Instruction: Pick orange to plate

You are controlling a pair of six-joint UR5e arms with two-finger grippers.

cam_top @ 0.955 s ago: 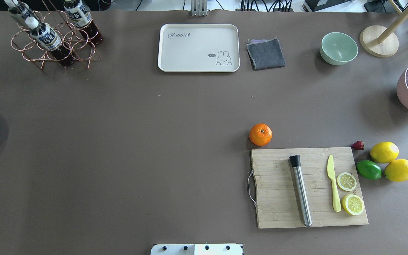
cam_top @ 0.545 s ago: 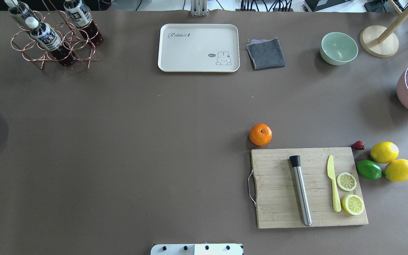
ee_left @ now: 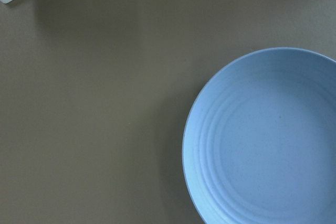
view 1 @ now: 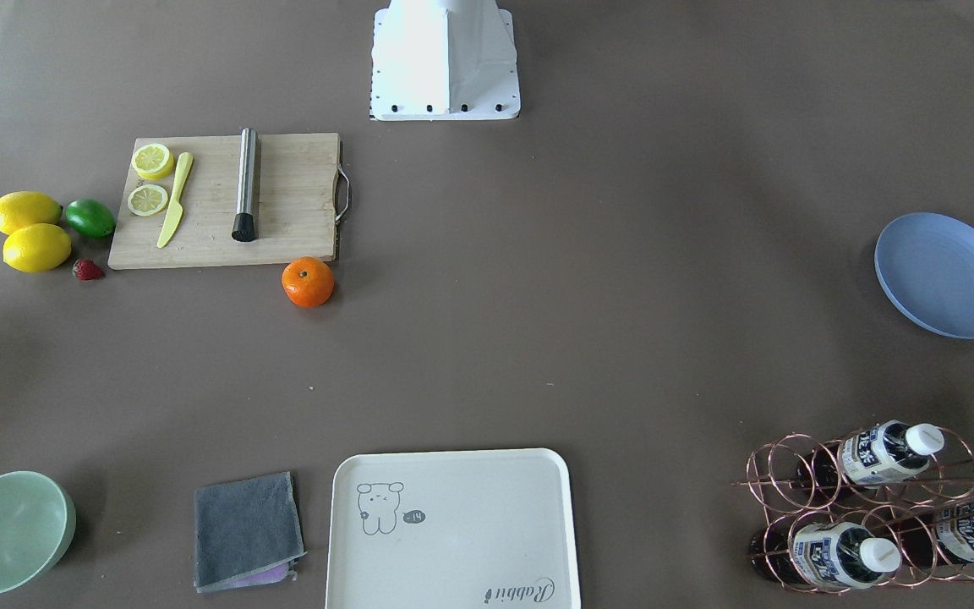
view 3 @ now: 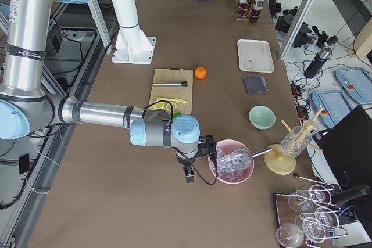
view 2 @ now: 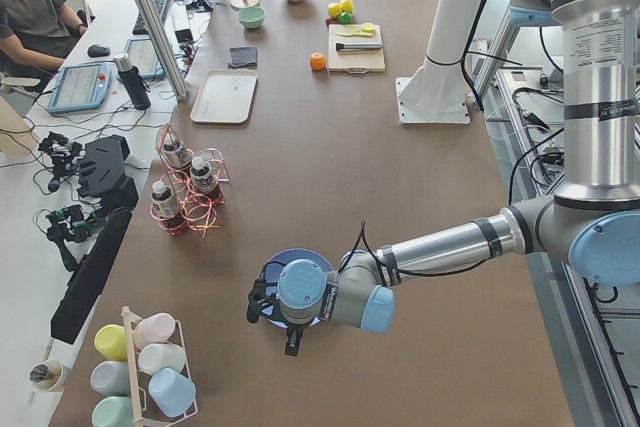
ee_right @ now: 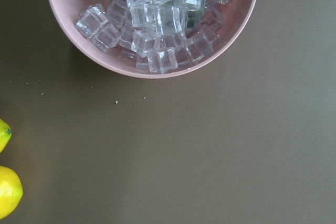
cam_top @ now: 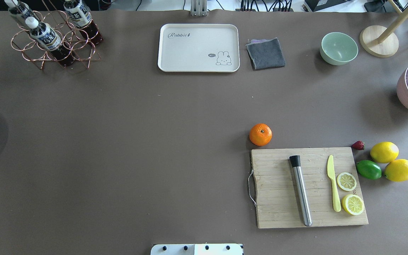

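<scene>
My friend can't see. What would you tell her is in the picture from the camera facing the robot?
An orange sits on a brown table by a corner of a wooden cutting board, far from the empty blue plate on the right. No robot arm shows, only its white base at the top.

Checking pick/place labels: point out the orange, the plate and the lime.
orange (cam_top: 260,135), overhead exterior view, middle of its peel.
plate (view 1: 946,275), exterior front-facing view, bare centre.
lime (cam_top: 368,169), overhead exterior view, middle of its skin.
</scene>
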